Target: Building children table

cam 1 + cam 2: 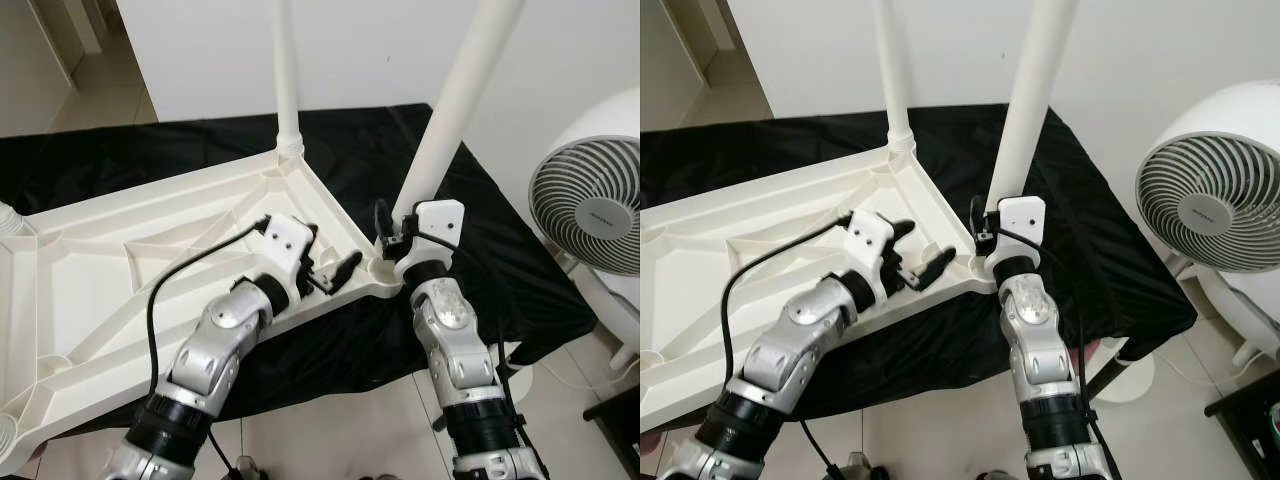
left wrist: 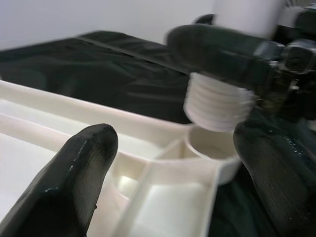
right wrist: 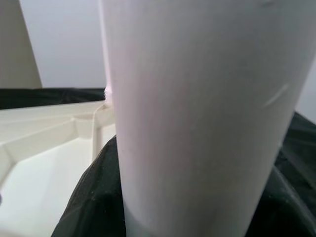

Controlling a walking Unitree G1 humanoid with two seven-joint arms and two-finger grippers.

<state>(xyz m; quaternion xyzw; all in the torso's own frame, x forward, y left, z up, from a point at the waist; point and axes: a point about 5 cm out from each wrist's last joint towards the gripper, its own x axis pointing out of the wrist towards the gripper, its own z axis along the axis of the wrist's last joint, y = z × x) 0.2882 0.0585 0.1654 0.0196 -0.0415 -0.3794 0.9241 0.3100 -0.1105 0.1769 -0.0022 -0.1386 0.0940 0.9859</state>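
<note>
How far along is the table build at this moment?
Done: one leg stands in the far corner of the upturned tabletop.
In hand: the right gripper holds a second leg, its threaded end just above the near corner socket; the open left gripper hovers beside it.
Left: seating this leg.

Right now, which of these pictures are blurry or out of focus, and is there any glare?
Both eye views are sharp and evenly lit. Left wrist view: the threaded leg end and the black fingers are soft, with small highlights on the fingers. Right wrist view: the white leg is so close it looks washed out and featureless; the tabletop underside behind is slightly soft.
</note>
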